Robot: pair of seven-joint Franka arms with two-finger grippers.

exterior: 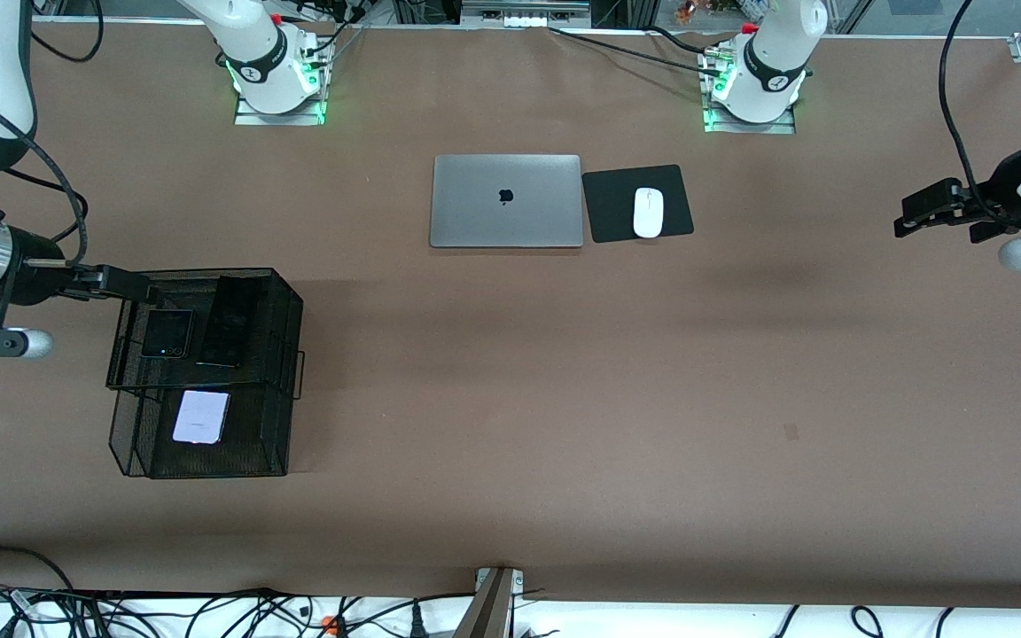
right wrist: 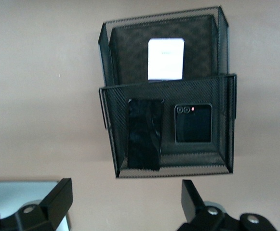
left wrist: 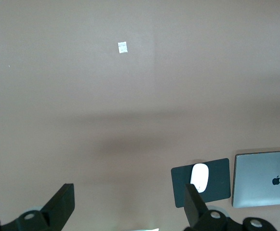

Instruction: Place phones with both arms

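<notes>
While all three phones lie in the black mesh rack (exterior: 284,306), which stands on the brown bench (exterior: 564,399) toward the right arm's end, neither gripper holds anything. On the rack's upper tray, the small squarish black phone (exterior: 166,334) lies just beside the longer slim black phone (exterior: 229,322), the two apart by a narrow gap. On the rack's lower tray, nearer to the front camera, rests the white-lavender phone (exterior: 201,416), lying flat by itself. At the rack's upper-tray edge, the right gripper (exterior: 125,284) hovers with its fingers spread apart and empty, as the right wrist view shows with both black fingertips wide of each other above the rack. Well apart from the rack, over bare bench at the left arm's end, the left gripper (exterior: 914,217) hangs with fingers likewise parted and empty. Also well apart from the rack, a closed silver laptop (exterior: 506,201) lies beside a black mouse pad (exterior: 612,208) carrying a white mouse (exterior: 648,213).
</notes>
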